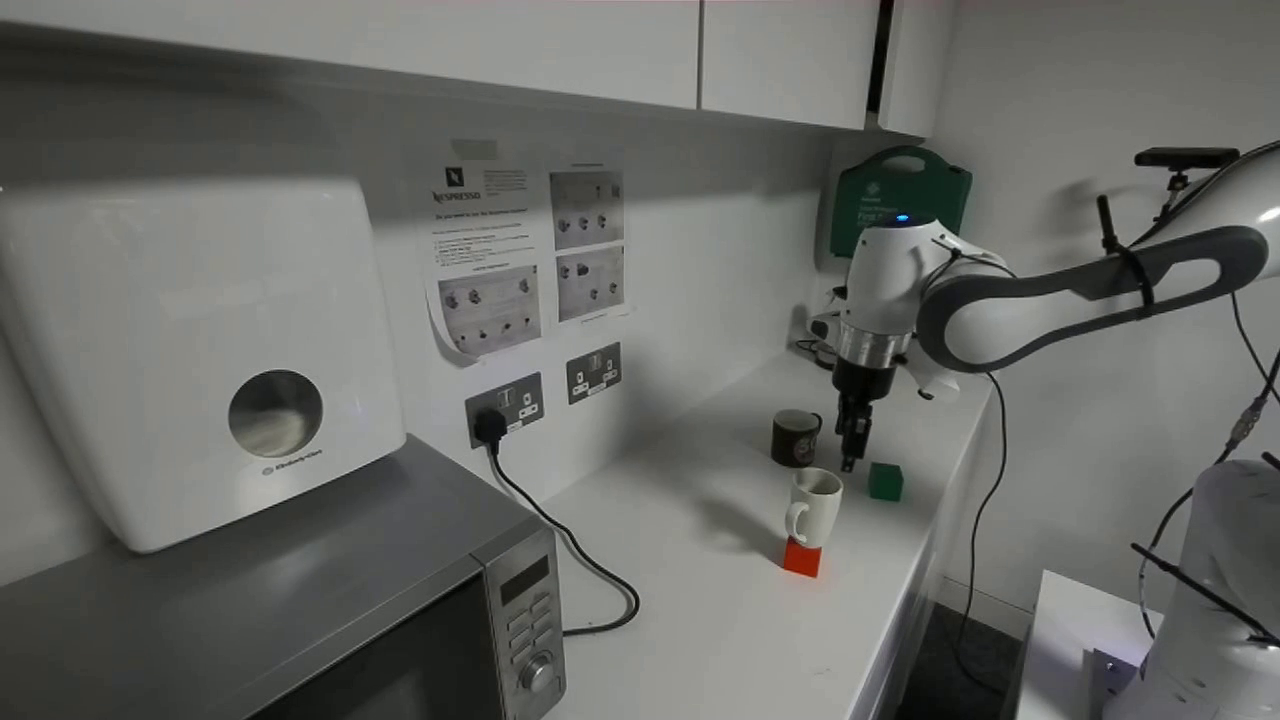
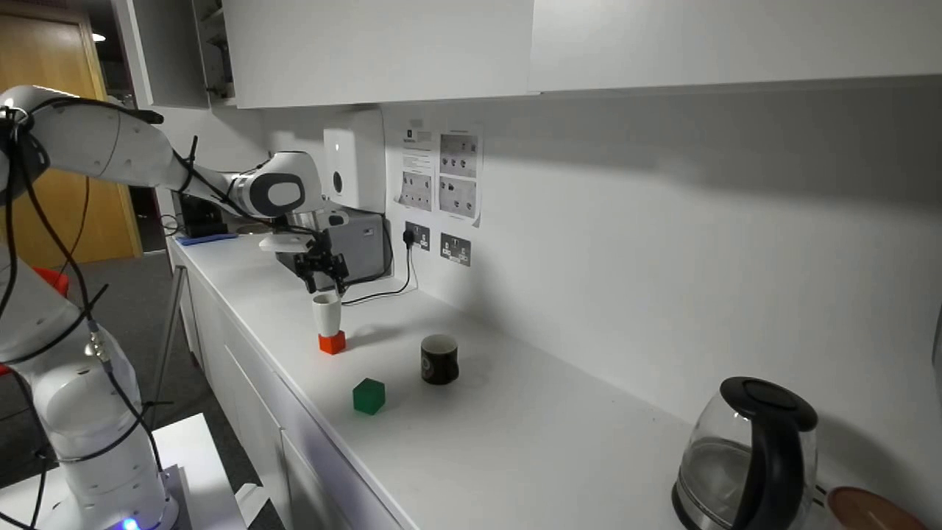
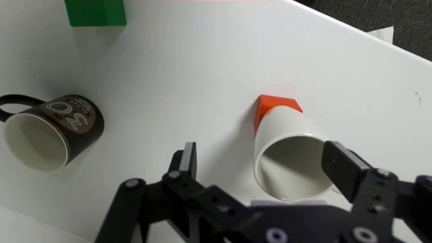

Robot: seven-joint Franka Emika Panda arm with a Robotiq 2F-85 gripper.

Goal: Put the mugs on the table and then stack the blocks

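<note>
The white mug (image 1: 820, 515) stands upright on the red block (image 1: 802, 559) on the white table (image 1: 690, 640). Mug (image 2: 327, 318) and red block (image 2: 332, 343) also show so in an exterior view. The dark mug (image 1: 793, 443) stands on the table, its opening up; it shows in the wrist view (image 3: 84, 116) at left. The green block (image 1: 886, 482) lies on the table near the front edge, cut off at the top of the wrist view (image 3: 96, 13). My gripper (image 3: 260, 152) is open and empty, above the white mug (image 3: 290, 123); one finger overlaps its rim in view.
A grey microwave (image 1: 350, 560) with a white dispenser (image 1: 200, 350) on it stands at one end. A black cable (image 1: 610, 580) lies on the table. A glass kettle (image 2: 736, 464) stands at the other end. Wall cabinets (image 1: 780, 60) hang above. A green box (image 1: 900, 190) is on the wall.
</note>
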